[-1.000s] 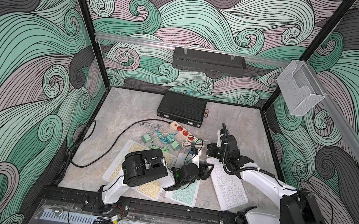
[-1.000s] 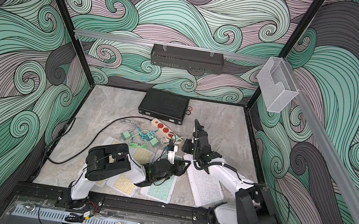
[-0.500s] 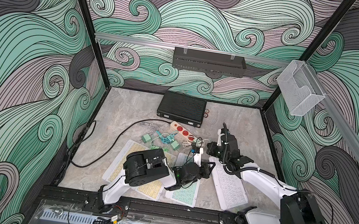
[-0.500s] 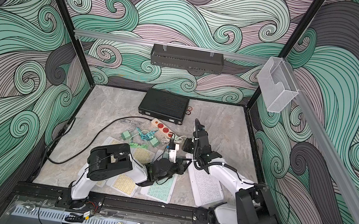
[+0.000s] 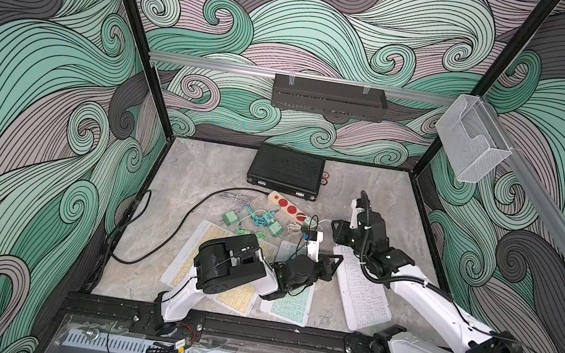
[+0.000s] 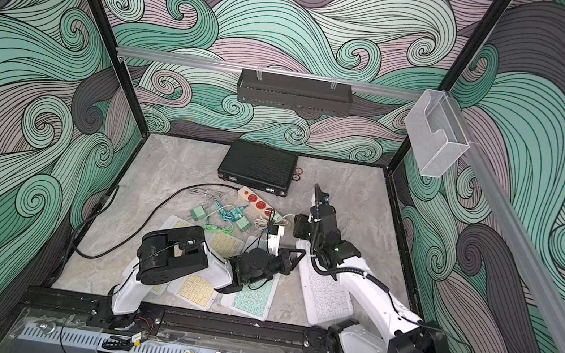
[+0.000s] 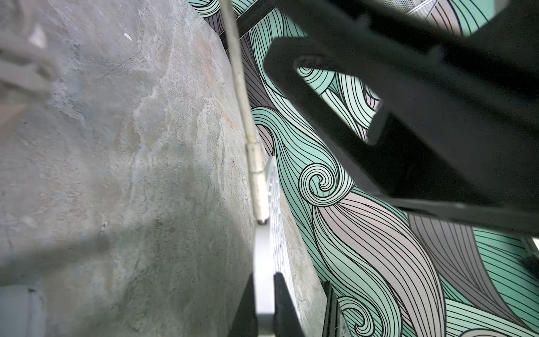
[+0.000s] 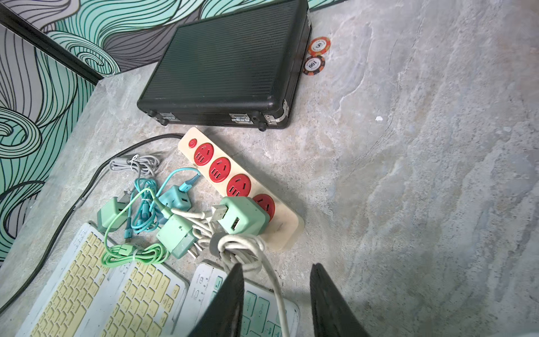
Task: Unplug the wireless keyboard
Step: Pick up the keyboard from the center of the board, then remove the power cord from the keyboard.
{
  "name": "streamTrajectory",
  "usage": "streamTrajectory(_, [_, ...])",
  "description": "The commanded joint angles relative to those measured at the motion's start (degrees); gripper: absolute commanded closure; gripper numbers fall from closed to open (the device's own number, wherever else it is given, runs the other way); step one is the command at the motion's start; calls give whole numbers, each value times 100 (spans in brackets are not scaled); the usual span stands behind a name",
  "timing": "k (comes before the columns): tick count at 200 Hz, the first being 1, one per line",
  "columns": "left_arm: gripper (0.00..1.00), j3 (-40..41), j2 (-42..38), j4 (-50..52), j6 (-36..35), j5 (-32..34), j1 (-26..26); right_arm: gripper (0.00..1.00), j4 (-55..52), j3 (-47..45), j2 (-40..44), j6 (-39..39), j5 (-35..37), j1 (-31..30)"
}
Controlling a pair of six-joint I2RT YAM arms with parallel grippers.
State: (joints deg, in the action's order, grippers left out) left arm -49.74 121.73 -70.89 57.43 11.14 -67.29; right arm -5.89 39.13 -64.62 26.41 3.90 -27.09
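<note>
The white keyboard (image 5: pixel 362 295) (image 6: pixel 328 294) lies at the front right of the table. My left gripper (image 7: pixel 264 280) (image 5: pixel 334 263) is shut on its thin white edge (image 7: pixel 264 251). A white cable (image 7: pixel 239 73) ends in a connector (image 7: pixel 258 181) whose tip sits at that edge; whether it is seated in the port I cannot tell. My right gripper (image 8: pixel 277 265) (image 5: pixel 333 227) hovers open just behind the keyboard's far end. The white cable (image 8: pixel 275 289) runs loose between its fingers, touching neither.
A yellow-keyed keyboard (image 8: pixel 96 286) and a green-keyed keyboard (image 8: pixel 256 306) lie to the left. Behind them are tangled cables, green charger cubes, and a cream power strip (image 8: pixel 233 181) with a green cube (image 8: pixel 242 216) on it. Farther back sit a black case (image 5: pixel 287 170) and two chips (image 8: pixel 319 46).
My left gripper has closed on the white keyboard's edge. My right gripper has gone from shut to open and the cable now hangs free between its fingers.
</note>
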Motion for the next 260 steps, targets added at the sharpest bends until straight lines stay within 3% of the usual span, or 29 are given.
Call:
streamTrajectory(1, [95,142,-79,237,-565,23,-52,62,-308,37,172,-145,264,8])
streamTrajectory(33, [95,221,-199,249,-657,32,-42,69,-257,32,192,-213,-92,4])
streamTrajectory(109, [95,89,-443,626,-801,-74,109,72,-16,-27,-61,-238,-658,10])
streamTrajectory(179, [95,147,-715,865,-838,-200,267,72,-28,-37,-38,-208,-580,2])
streamTrajectory(222, [95,262,-833,860,-818,-203,342,65,83,-143,135,-206,-575,3])
streamTrajectory(260, [95,159,-878,1008,-849,-325,363,74,272,-190,141,-212,-830,2])
